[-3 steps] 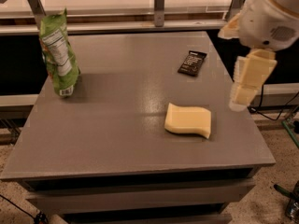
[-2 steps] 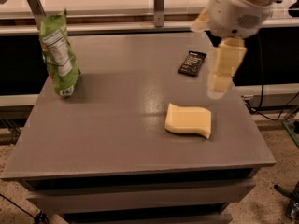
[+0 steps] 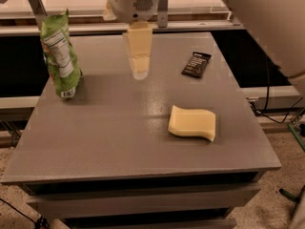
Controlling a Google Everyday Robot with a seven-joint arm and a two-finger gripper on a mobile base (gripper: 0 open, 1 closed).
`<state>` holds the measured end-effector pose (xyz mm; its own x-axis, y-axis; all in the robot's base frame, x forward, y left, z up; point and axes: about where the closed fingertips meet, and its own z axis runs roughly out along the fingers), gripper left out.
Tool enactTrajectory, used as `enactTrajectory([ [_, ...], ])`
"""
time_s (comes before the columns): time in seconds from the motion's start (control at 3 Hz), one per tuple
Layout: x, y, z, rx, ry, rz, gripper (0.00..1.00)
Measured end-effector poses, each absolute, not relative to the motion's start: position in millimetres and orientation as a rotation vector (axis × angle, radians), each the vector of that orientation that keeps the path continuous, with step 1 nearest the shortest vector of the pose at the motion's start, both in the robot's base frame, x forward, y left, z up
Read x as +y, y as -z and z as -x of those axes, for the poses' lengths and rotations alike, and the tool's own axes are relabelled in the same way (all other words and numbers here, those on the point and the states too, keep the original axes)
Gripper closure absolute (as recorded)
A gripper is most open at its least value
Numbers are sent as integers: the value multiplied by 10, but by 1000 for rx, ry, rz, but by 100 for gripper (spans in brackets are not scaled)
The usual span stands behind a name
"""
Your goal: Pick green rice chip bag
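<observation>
The green rice chip bag (image 3: 60,56) stands upright near the far left corner of the grey table (image 3: 114,142), its white nutrition panel facing me. My gripper (image 3: 139,70) hangs from the white wrist at the top centre, pointing down over the far middle of the table. It is to the right of the bag, well apart from it, and holds nothing that I can see.
A small black packet (image 3: 196,64) lies at the far right of the table. A flat yellow sponge (image 3: 192,123) lies right of centre. My arm's large pale body (image 3: 267,23) fills the top right. A railing runs behind the table.
My gripper has swung left from over the table's right edge, past the black packet, to the far middle of the table, closer to the bag. The objects have not moved.
</observation>
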<state>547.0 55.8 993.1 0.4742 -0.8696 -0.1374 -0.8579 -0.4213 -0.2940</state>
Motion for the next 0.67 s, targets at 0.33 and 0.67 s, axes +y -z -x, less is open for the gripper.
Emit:
enactTrajectory([
  [0.33,792,-9964,-5491,1406,54,2405,0],
  [0.67,832,-9980,-5516,1395,59,2392,0],
])
